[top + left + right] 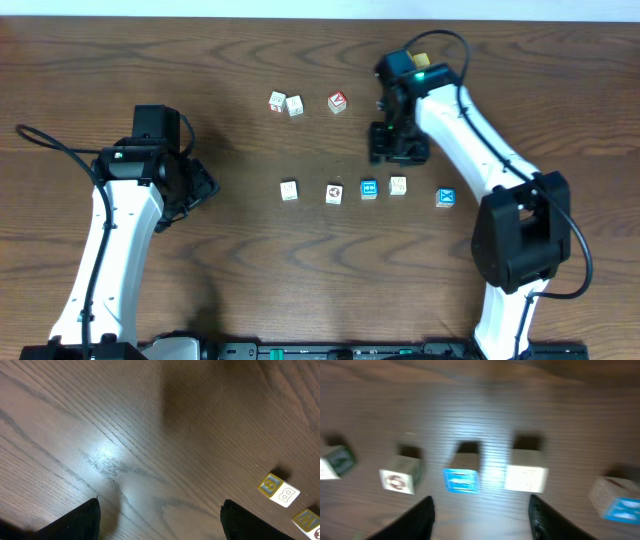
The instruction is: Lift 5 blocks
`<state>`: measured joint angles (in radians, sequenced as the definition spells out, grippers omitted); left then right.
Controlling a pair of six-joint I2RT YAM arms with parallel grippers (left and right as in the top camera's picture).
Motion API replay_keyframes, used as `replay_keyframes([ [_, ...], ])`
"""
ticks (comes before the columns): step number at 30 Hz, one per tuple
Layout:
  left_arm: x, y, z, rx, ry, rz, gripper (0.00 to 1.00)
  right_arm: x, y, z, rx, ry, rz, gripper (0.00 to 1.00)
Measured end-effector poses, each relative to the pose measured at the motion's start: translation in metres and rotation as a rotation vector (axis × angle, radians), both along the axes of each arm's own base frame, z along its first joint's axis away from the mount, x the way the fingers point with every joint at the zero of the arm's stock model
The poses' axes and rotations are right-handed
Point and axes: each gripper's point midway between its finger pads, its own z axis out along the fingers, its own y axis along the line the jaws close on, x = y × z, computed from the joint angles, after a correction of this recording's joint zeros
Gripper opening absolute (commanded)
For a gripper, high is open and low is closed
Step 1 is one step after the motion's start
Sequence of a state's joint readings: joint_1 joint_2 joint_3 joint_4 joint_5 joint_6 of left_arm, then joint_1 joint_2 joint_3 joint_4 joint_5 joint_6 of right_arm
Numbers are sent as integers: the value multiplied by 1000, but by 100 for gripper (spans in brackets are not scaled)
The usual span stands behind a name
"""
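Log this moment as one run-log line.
blocks: five in a row on table, others farther back, none held | left gripper: open, empty, off to the side | right gripper: open, empty, close by the row

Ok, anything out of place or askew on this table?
Only mildly: in the row of five blocks, the blue-faced block at the right end sits turned and slightly off the line. Nothing looks toppled, spilled or damaged.

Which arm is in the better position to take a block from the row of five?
The right. The right fingers are open just beside the row, facing a blue block and the cream block next to it. The left fingers are open too, but off the row's end, over bare table.
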<state>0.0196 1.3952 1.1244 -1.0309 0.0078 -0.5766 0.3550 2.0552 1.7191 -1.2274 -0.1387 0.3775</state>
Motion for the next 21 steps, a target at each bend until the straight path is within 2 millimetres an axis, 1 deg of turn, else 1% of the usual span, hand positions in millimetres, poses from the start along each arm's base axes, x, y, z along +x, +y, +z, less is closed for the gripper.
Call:
replay_keyframes([
  [3, 0, 0, 0, 0, 0, 0, 77, 2, -20, -7, -15, 16, -33, 10],
  [4, 0, 0, 0, 0, 0, 0, 77, 3, -26, -11, -18, 17, -41, 8],
  [7, 0, 0, 0, 0, 0, 0, 77, 0, -44, -27, -36, 34, -68, 6],
  [9, 0, 0, 0, 0, 0, 0, 77, -2, -52, -38, -41, 41, -86, 5],
  [11, 0, 0, 0, 0, 0, 0, 77, -4, -56, -47, -40, 41, -94, 4],
  [16, 0, 0, 0, 0, 0, 0, 77, -11, -58, -70, -34, 42, -98, 3],
  [19, 0, 0, 0, 0, 0, 0, 77, -14, -56, -77, -16, 45, -98, 3],
  [21, 0, 0, 0, 0, 0, 0, 77, -13, -54, -78, -6, 36, -98, 3],
])
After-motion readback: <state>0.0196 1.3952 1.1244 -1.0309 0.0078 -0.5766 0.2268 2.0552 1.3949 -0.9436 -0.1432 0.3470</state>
